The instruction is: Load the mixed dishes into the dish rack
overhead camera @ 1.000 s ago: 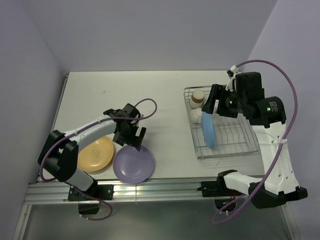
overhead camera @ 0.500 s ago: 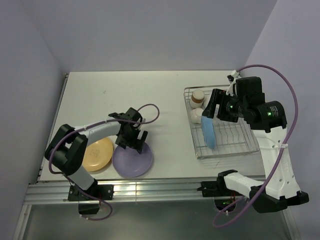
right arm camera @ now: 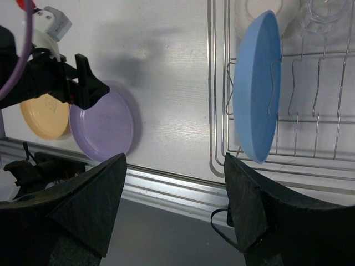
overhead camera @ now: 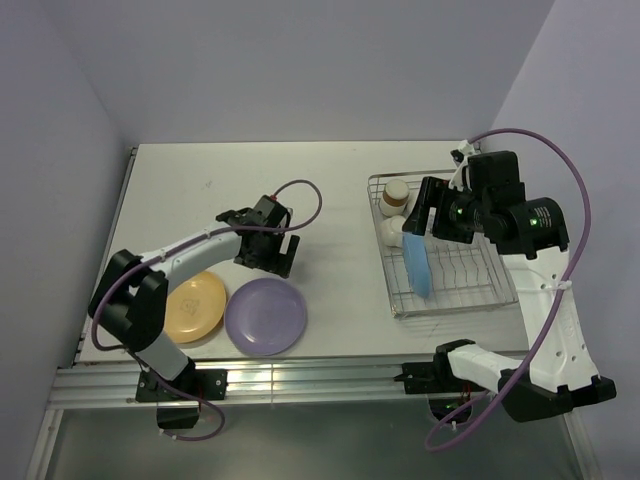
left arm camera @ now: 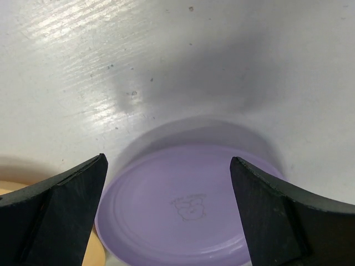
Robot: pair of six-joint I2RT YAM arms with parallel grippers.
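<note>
Standing on edge in the thin silver wire rack (overhead camera: pixel 500 290), near its left side: smooth round blue plate (overhead camera: pixel 419 262). Beyond it, in the rack's far-left corner, white bowl (overhead camera: pixel 390 232) and brown cup (overhead camera: pixel 397 193). Lying flat well left of the rack: glossy purple plate (overhead camera: pixel 266 316), with yellow plate (overhead camera: pixel 192 308) just beside it, farther from the rack. Hovering over the purple plate's far rim, left gripper (left arm camera: pixel 168 160), fingers spread wide, pinching nothing. Above the rack's left side, right gripper (right arm camera: pixel 175 158), parted and empty. Seen only from left wrist: faint stamp (left arm camera: pixel 188 208) at the purple plate's centre. Seen only from right wrist: clear glass (right arm camera: pixel 324 14) at the rack's far end.
</note>
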